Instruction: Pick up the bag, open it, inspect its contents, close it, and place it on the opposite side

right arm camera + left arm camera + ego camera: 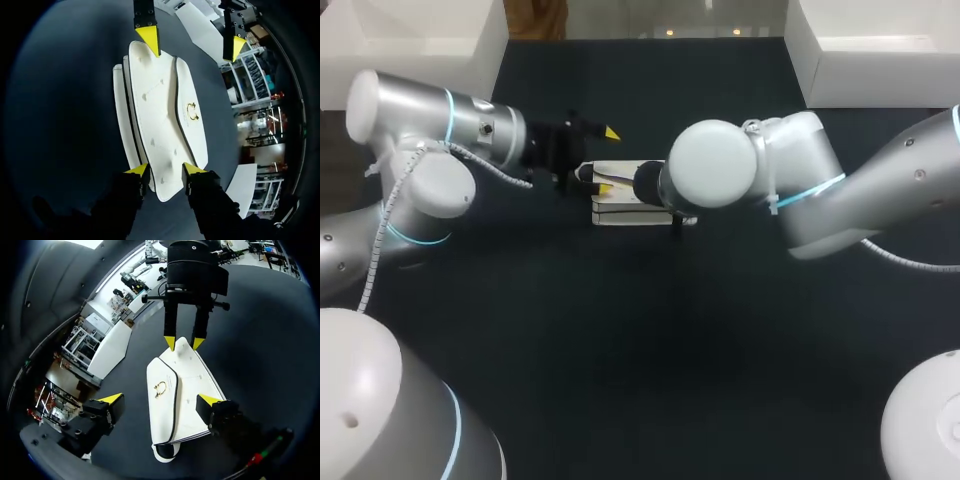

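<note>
left gripper spread wide at one end of the bag, right gripper at the other

left gripper (pixel 161 400) stands wide open at one short end of the white bag (pixel 187 390): one fingertip sits over the bag's end, the other hangs off past its side, above the dark table (pixel 620 350). right gripper (pixel 167 170) is at the opposite short end, with that end right under its tips; whether it grips the bag or only hovers there i cannot tell

the bag lies flat near the middle of the table, between the two grippers. its flap is down, with the gold clasp (pixel 191 111) showing on top

by my reading the task is well under way. the bag has already been handled and lies closed on the table, so the whole run is no longer left. the left tool looks to be drawing away from the bag, and it would have to close before any lift
</note>
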Motion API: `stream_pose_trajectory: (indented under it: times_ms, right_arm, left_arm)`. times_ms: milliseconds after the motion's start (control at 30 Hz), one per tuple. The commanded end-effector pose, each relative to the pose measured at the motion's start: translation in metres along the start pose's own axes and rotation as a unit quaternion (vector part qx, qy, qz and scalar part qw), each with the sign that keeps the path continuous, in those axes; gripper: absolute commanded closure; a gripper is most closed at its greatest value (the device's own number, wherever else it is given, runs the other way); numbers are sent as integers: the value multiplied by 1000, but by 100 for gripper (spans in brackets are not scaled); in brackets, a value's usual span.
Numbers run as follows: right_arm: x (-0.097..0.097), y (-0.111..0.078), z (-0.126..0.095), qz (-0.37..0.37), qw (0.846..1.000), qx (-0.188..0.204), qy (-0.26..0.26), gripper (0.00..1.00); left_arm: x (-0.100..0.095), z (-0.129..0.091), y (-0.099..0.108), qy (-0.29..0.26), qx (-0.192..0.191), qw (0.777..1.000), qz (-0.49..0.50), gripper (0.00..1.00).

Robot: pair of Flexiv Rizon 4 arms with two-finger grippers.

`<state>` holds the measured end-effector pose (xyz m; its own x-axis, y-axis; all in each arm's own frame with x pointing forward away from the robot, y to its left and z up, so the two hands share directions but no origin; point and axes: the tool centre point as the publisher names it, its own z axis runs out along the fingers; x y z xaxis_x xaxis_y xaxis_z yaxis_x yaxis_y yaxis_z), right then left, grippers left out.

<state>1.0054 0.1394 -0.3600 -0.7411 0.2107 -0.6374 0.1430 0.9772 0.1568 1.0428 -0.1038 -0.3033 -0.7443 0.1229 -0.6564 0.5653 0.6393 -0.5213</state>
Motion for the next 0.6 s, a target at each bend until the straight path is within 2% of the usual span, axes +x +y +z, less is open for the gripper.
stream_pose_trajectory:
  times_ms: [33,367,600]
  right_arm:
    - [-7,-5,-10,2,1000,-2,12,0]
    - [-37,-14,-30,17,997,6,74,0]
    - [-54,-18,-37,16,993,17,114,0]
  left_arm:
    - [-3,-6,-1,10,-6,1000,-11,0]
    - [-10,-29,-1,45,-41,996,-69,0]
    - [-8,-47,-2,94,-74,987,-109,0]
